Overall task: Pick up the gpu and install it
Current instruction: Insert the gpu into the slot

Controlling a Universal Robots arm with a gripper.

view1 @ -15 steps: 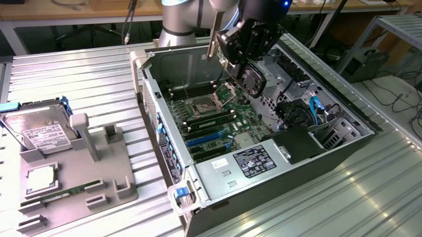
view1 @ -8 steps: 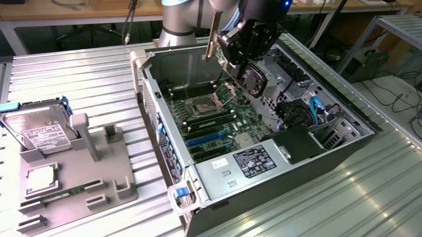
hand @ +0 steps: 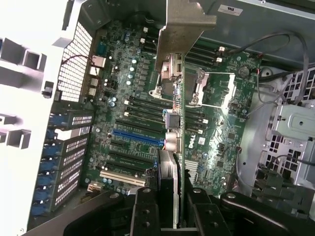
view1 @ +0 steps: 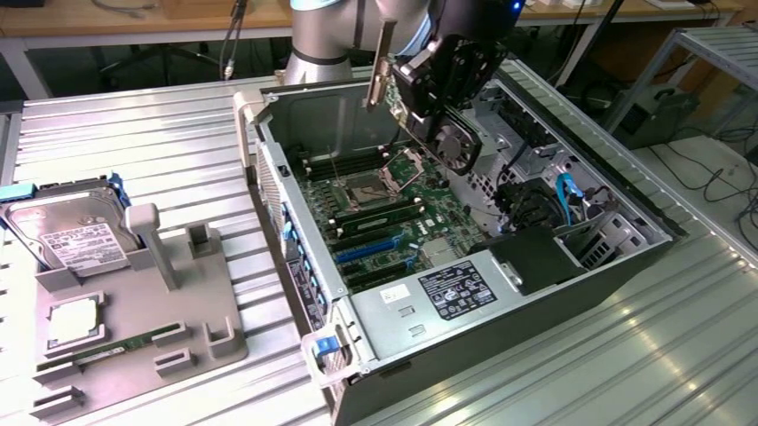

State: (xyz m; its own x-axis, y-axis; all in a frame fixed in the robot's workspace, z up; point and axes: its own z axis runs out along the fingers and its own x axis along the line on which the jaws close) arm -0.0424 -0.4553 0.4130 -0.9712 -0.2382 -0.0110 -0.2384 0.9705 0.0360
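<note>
The gpu (view1: 448, 140) is off the surface (view1: 142, 133) and up in the air over the open case (view1: 592, 284), hanging above the far end of the motherboard (view1: 379, 213), roughly over the CPU socket area and not touching anything below. The tool (view1: 445, 102) has its jaws closed partway onto the card's upper edge, one finger on each face, so it's a firm pinch on a thin board rather than a full close.

My guess at why it's held that way: gripping the top edge leaves the connector edge free and facing the board. The fan side faces the exterior camera, and the silver bracket (view1: 382, 64) sticks up on the exterior view's left, which is the case's rear wall side where brackets normally sit.

From the wrist view you're looking along the card edge-on (hand: 170, 167), with the bracket (hand: 184, 29) looming over the memory slots. The blue slot (hand: 138, 138) sits off to one side of the card, clearly apart from it. I can't tell how well the two line up.

Over on the exterior view's left, the gray parts holder (view1: 130, 328) has a hard drive (view1: 77, 240) standing in it and a RAM stick (view1: 119, 346) lying in its groove, both well away from the action.
</note>
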